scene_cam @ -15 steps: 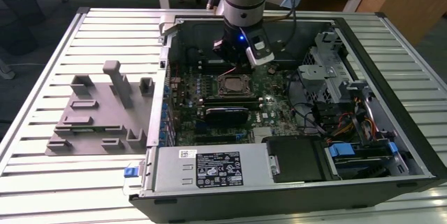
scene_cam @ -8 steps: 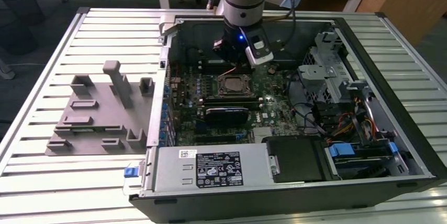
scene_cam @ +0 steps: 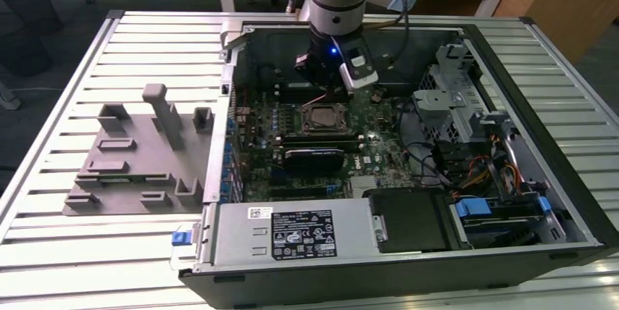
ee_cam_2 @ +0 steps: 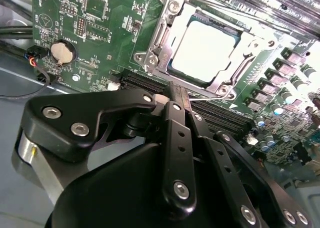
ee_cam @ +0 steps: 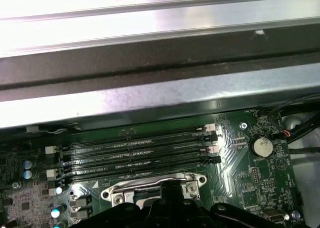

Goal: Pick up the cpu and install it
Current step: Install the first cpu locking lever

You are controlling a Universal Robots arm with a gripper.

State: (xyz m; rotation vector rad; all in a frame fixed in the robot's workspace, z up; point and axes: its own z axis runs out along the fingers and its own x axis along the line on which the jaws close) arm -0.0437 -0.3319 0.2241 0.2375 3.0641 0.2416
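The cpu (ee_cam_2: 204,49), a flat square chip with a silvery top, lies inside the motherboard socket (ee_cam_2: 161,36), with the metal frame around it. In the exterior view the socket (scene_cam: 320,117) sits mid-board in the open computer case. My gripper (ee_cam_2: 176,93) hangs just above the board beside the socket, over the memory slots. Its black fingers (ee_cam_2: 179,138) are shut together with nothing between them. In the exterior view the gripper (scene_cam: 325,93) hovers just behind the socket. The first wrist view has the gripper (ee_cam: 163,187) tips at the socket frame's edge.
The case (scene_cam: 570,201) walls ring the board. A drive cage (scene_cam: 454,100) and cables stand at the exterior view's right, a power supply (scene_cam: 290,232) in front. A grey slotted holder block (scene_cam: 135,158) lies on the slatted table at the exterior view's left. A coin battery (ee_cam_2: 62,51) sits on the board.
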